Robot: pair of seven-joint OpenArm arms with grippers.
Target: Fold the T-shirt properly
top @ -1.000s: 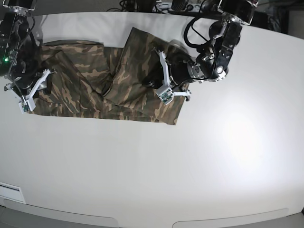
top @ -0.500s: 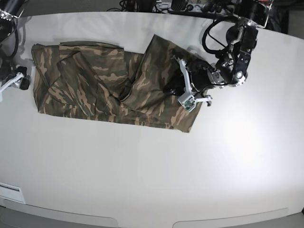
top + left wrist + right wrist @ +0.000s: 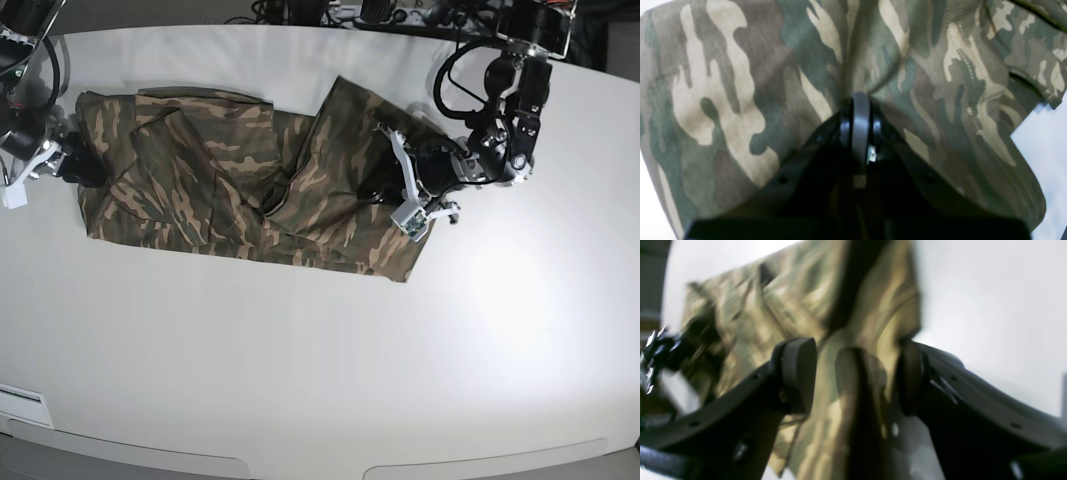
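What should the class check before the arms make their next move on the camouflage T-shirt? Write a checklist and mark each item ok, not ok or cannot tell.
1. Left claw shut on the T-shirt: ok.
2. Right claw open, holding nothing: ok.
3. T-shirt lies flat and smooth: not ok, creased and bunched in the middle.
4. Whole shirt on the table: ok.
5. How many layers the left claw pinches: cannot tell.
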